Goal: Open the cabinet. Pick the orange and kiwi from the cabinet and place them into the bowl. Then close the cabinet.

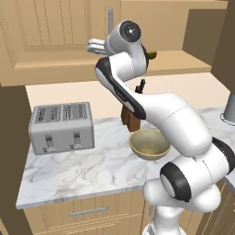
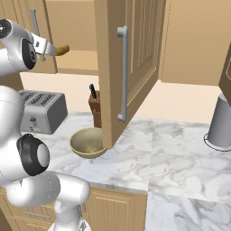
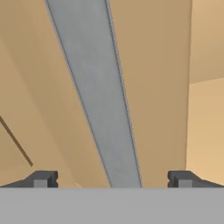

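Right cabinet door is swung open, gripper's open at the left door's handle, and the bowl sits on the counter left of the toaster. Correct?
Not quite. The bowl sits to the right of the toaster, beside the knife block, as the left base view shows. The rest holds: the right cabinet door is swung open, and the gripper is open, its tips either side of the left door's handle.

1 bowl (image 1: 149,144), 1 toaster (image 1: 61,127), 1 knife block (image 2: 95,110), 2 cabinet doors (image 2: 128,58), 1 kiwi (image 1: 151,55).

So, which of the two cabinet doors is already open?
The right door, swung out over the counter above the bowl. The left door is shut, its handle between the open gripper's tips.
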Available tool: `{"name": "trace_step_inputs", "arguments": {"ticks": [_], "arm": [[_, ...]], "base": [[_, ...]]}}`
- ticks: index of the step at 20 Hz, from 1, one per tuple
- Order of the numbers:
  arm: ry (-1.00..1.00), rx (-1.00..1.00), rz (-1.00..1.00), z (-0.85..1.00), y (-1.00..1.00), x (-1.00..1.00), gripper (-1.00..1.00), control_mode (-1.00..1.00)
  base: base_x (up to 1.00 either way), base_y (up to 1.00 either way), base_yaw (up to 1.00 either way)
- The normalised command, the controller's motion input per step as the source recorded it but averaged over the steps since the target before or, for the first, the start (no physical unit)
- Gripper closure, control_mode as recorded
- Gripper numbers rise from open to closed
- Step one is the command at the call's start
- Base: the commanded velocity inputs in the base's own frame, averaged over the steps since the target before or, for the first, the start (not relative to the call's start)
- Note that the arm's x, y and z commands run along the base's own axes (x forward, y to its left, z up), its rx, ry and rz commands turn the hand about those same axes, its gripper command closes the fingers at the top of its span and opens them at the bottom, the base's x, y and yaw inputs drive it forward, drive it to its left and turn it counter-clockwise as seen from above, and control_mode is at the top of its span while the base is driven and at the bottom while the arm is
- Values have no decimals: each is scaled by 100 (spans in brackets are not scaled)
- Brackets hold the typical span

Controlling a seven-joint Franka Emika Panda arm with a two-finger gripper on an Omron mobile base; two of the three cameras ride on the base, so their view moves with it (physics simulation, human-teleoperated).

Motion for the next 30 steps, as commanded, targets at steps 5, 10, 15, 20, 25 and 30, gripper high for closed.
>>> {"name": "trace_step_inputs", "arguments": {"ticks": [5,10,15,20,25,30], "arm": [[0,0,0,-17,0,24,100,-100],[0,0,0,-18,0,14,100,-100],[0,0,0,-13,0,15,100,-100],[0,0,0,-6,0,1,100,-100],[-15,0,-6,-3,10,-13,100,-100],[-7,0,-15,0,32,-22,100,-100]], "base": [[0,0,0],[0,0,0],[0,0,0],[0,0,0],[0,0,0],[0,0,0]]}}
